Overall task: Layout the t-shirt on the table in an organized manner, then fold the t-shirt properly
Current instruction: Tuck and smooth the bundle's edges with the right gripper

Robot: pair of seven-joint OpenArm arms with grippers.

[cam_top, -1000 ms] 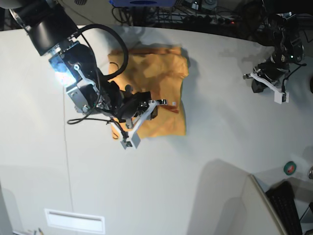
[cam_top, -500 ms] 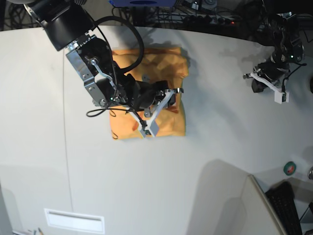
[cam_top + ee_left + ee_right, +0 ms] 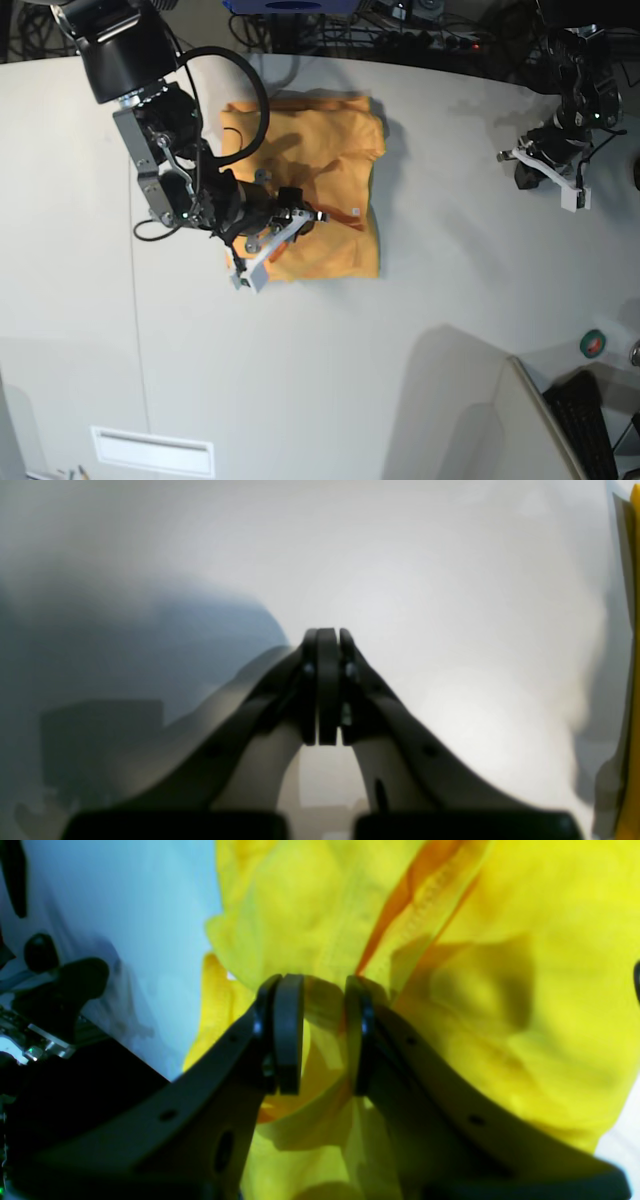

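Note:
The orange-yellow t-shirt (image 3: 335,165) lies bunched in a rough rectangle on the white table (image 3: 420,330), towards the back. My right gripper (image 3: 288,228) is low over the shirt's lower left part. In the right wrist view its pads (image 3: 288,1035) stand a little apart, with a fold of the shirt (image 3: 500,965) between them. My left gripper (image 3: 552,178) rests far to the right on the bare table. In the left wrist view my left gripper (image 3: 327,680) is shut and empty, and a strip of the shirt (image 3: 634,630) shows at the right edge.
A thin dark seam (image 3: 136,300) runs down the table's left side. A white slot plate (image 3: 152,450) sits near the front left. A green tape roll (image 3: 593,343), a grey panel (image 3: 525,420) and a keyboard (image 3: 590,425) are at the front right. Cables (image 3: 400,25) line the back edge.
My right arm has swung left and down across the shirt, and its jaws have stayed part open. The left arm has not moved.

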